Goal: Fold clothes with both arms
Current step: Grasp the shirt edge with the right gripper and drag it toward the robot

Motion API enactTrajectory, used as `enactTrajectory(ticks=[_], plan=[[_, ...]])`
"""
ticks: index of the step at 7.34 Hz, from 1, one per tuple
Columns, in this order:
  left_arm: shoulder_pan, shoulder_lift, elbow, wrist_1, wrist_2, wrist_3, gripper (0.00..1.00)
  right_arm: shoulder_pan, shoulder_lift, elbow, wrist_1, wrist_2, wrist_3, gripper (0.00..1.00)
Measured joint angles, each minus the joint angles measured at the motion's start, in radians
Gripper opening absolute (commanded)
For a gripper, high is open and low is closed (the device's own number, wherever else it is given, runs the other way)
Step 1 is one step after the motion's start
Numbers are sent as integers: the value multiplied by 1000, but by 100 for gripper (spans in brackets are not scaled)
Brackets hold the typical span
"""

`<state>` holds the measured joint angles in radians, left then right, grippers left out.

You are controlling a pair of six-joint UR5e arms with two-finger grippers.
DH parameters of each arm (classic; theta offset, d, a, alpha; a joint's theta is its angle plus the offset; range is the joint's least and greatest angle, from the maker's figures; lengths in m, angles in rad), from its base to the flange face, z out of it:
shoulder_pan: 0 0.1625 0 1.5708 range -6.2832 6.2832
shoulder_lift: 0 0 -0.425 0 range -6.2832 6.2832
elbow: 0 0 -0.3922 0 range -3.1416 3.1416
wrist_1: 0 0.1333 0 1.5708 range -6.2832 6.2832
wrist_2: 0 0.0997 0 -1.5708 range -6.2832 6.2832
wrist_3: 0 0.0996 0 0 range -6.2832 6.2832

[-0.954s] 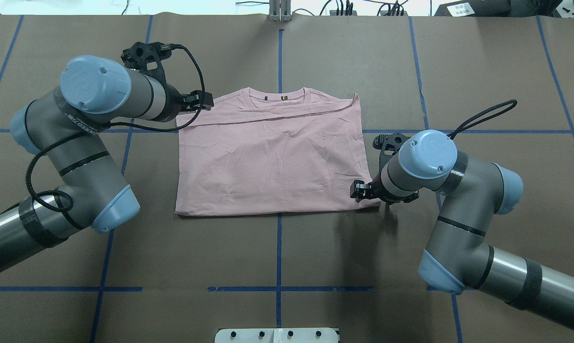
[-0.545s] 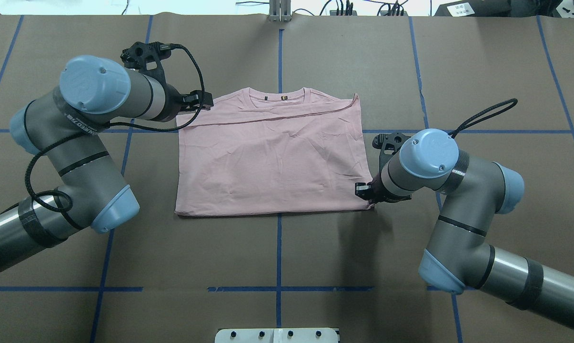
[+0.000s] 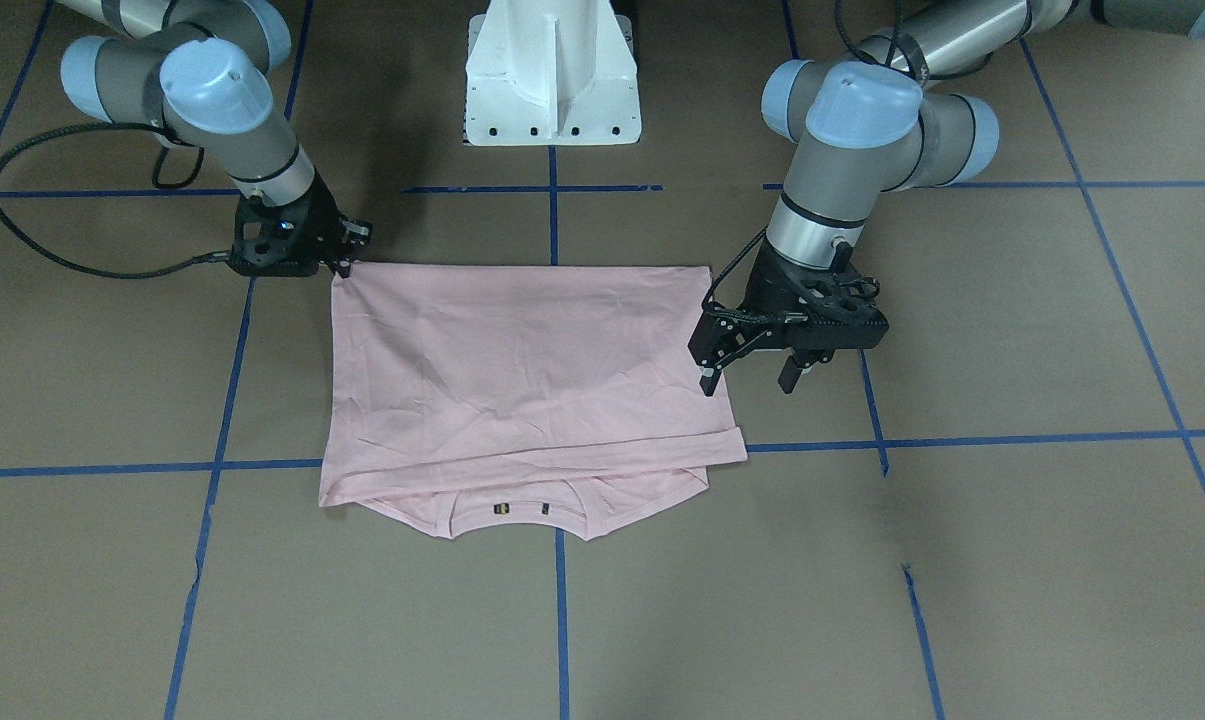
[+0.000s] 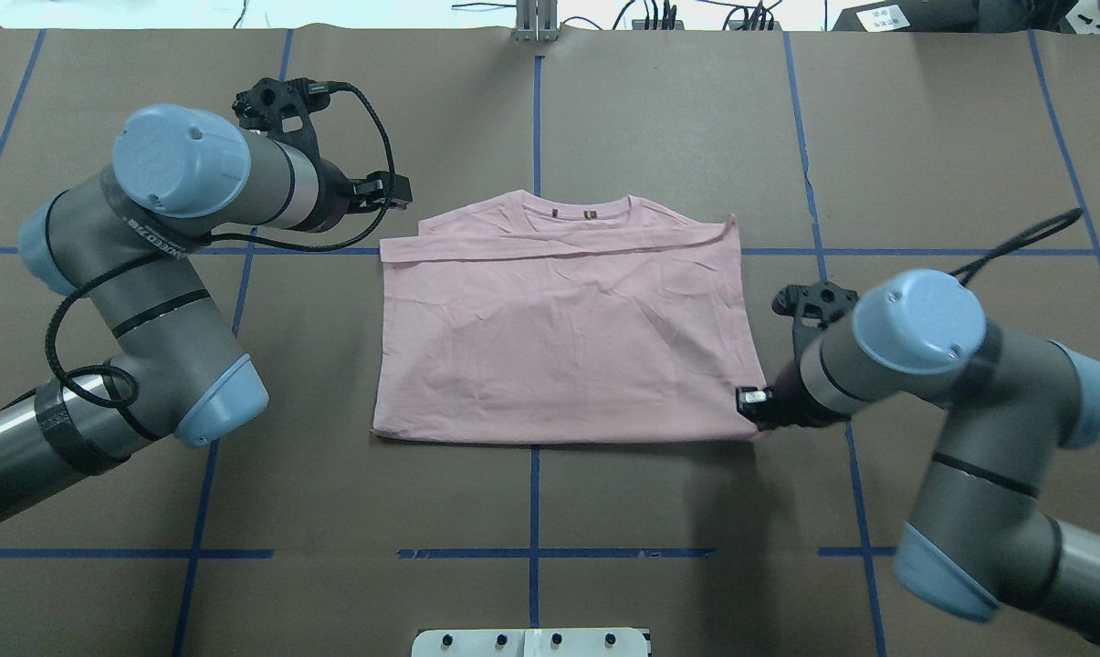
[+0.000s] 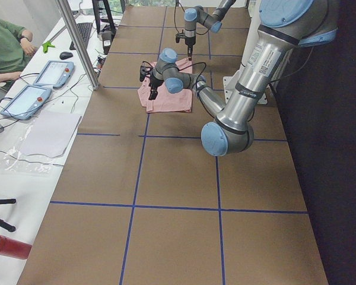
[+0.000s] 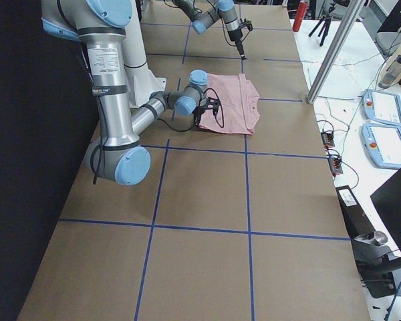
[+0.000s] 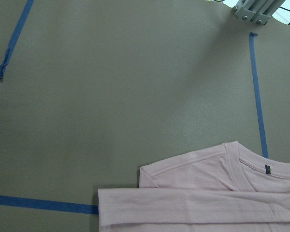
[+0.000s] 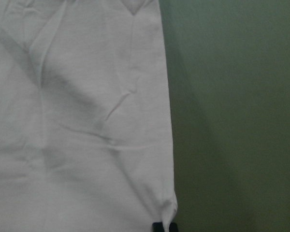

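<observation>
One pink T-shirt [image 4: 559, 338] lies flat in the middle of the brown table [image 4: 550, 511], folded into a wide block shape, with its collar [image 4: 586, 212] peeking out at the side far from the robot. It is thin, soft cloth, very light, and it will sag wherever nothing holds it up. It has little wrinkles all over and a neat sewn edge running across near the collar. Cloth like this does not break, but I think it can slip, bunch up or drag along the table if only one corner is pulled. The best places to hold it are the corners and sewn edges, where the cloth is doubled and thicker, and two corners at once should make the fold come out straight. The right hand [image 4: 749, 401] is down at the near corner on the robot's right, its fingers pressed together with the tip of that corner pinched between them; the right wrist view shows this close up. The left hand [image 3: 745, 380] has its two fingers spread apart and holds nothing. It hangs by the far corner on the robot's left, and neither finger touches the cloth. The table top is dull, smooth and brown, with blue tape lines [image 4: 533, 493] making big squares, and the shirt lies over a spot where two lines cross.
</observation>
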<state>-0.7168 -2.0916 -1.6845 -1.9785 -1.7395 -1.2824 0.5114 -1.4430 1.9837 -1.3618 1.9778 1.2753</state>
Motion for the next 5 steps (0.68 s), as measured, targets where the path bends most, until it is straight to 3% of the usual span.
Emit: enactTrajectory(ticks=[2,4,5], plan=[[0,-1,-7,1,-5,-1,100,-151,-143,137,-2,3,81,0],[2,-1,-9,8,-28,-2,100,-322,-189,196,-1,-1,212,100],[7,-1,-10,24,-46,-2,100,-365,-193,214,0,-8,251,100]])
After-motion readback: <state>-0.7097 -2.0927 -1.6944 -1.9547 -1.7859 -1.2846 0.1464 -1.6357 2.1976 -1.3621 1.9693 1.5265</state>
